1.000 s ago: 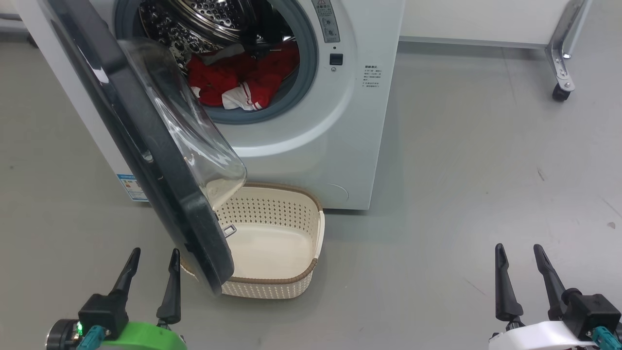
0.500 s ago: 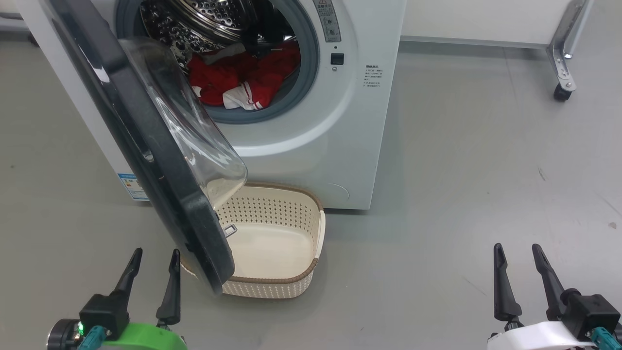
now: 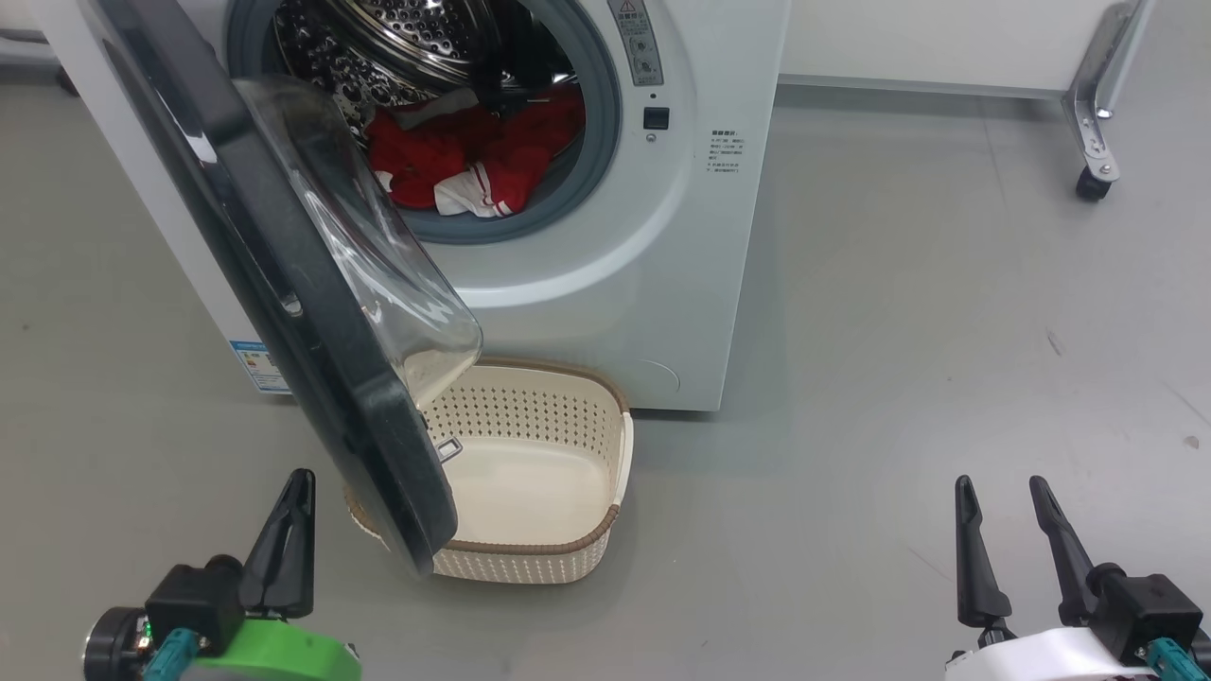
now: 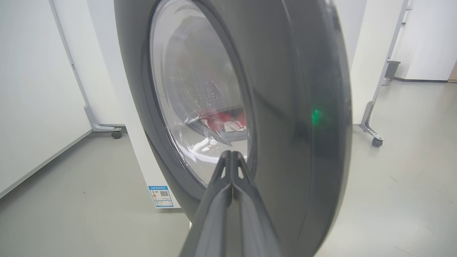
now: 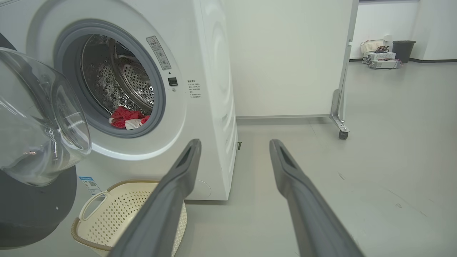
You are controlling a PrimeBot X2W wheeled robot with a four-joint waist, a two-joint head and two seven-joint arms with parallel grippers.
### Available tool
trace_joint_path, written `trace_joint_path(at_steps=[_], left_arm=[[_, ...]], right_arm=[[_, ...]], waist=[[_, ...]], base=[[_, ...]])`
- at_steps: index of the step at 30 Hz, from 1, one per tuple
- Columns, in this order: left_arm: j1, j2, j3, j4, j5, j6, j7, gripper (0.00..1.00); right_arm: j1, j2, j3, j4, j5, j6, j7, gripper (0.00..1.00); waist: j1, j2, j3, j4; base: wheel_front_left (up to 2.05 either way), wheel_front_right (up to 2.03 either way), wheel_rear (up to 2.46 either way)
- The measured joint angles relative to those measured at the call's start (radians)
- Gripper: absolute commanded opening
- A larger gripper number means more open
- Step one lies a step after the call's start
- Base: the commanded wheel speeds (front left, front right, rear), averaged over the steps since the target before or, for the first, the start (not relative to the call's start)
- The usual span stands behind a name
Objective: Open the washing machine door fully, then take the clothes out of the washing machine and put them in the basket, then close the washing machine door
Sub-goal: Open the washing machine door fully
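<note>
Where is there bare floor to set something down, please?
Bare floor lies right of the washing machine, out to the wheeled frame leg, and between the basket and the right gripper. It is crowded before the drum, where the washing machine door overhangs the basket.

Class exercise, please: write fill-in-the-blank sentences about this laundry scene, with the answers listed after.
1. The clothes inside the washing machine are mostly ____ with white trim.
2. The basket on the floor before it is ____, holding nothing.
3. Of the left pincer and right pincer, the one with fingers pressed together is the ____.
Answers: red; empty; left.
</note>
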Motion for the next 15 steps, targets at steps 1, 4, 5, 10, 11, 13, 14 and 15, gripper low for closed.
trace_joint_path(at_steps=[1,4,5,10,11,13,14,15], left_arm=[[0.000,0.000,0.004,-0.006,0.001,0.000,0.000,0.00],[-0.005,-0.001,0.024,-0.035,0.001,0.000,0.000,0.00],[-0.009,-0.001,0.032,-0.045,0.001,0.000,0.000,0.00],[-0.038,-0.002,0.054,-0.096,0.001,0.000,0.000,0.00],[-0.047,-0.002,0.058,-0.108,0.001,0.000,0.000,0.00],[-0.069,-0.002,0.064,-0.133,0.001,0.000,0.000,0.00],[-0.089,-0.003,0.074,-0.157,-0.002,-0.001,0.000,0.00],[-0.099,-0.005,0.084,-0.168,-0.015,-0.001,0.000,0.00]], right_arm=[[0.000,0.001,0.000,0.001,0.000,0.000,0.000,1.00],[0.002,0.003,-0.003,0.003,-0.001,0.001,0.000,1.00],[0.004,0.003,-0.004,0.003,-0.002,0.001,0.000,1.00],[0.007,0.010,-0.008,0.005,-0.003,0.009,0.000,1.00],[0.008,0.011,-0.009,0.006,-0.003,0.009,0.000,1.00],[0.008,0.014,-0.010,0.008,-0.004,0.010,0.000,1.00],[0.008,0.016,-0.010,0.009,-0.009,0.014,0.000,1.00],[0.008,0.016,-0.010,0.009,-0.010,0.018,0.000,1.00]], waist=[[0.0000,0.0000,-0.001,0.000],[0.0000,0.0000,-0.002,0.002],[0.0000,0.0000,-0.002,0.002],[0.0000,0.0000,-0.005,0.005],[0.0000,0.0000,-0.005,0.006],[0.0000,0.0000,-0.007,0.008],[0.0000,0.0000,-0.008,0.009],[0.0000,0.0000,-0.009,0.009]], base=[[0.00,0.00,0.00],[0.00,0.00,0.00],[0.00,0.00,0.00],[0.00,0.00,0.00],[0.00,0.00,0.00],[0.00,0.00,0.00],[0.00,0.00,0.00],[0.00,0.00,0.00]])
